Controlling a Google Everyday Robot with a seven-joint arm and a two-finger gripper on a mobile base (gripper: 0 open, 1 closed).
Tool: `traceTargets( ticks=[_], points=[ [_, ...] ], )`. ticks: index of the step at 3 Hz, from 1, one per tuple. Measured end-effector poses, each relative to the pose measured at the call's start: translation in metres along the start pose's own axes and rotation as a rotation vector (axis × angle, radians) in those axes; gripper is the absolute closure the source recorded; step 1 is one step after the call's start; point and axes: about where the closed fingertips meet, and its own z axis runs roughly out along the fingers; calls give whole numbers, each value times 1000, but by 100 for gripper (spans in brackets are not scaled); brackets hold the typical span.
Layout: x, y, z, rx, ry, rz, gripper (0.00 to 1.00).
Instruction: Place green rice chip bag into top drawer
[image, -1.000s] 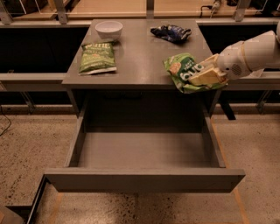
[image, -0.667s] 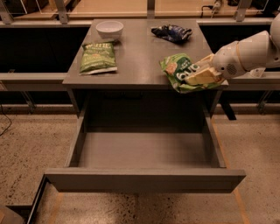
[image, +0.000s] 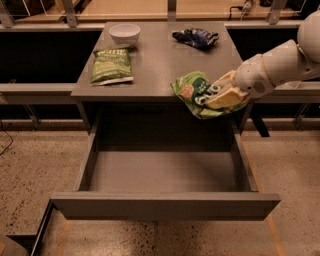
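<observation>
Pincer (image: 218, 96) tight around green rice chip bag (image: 192, 89) at front edge of table (image: 155, 62), above open top drawer (image: 165, 205)

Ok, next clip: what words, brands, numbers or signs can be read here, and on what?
On the green rice chip bag, held by the gripper at the front right edge of the table: large white rounded letters, tilted and partly covered, not readable as a word.
On the olive-green bag: small pale lettering, too blurred to read.
On the dark blue bag: nothing readable.
On the white bowl and top drawer: none.
</observation>
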Motion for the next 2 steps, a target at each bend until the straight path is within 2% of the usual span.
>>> traceTargets(
  ticks=[1,2],
  points=[
    [27,43,25,-128,10,1,100],
    [60,82,44,-223,7,47,100]
  ],
)
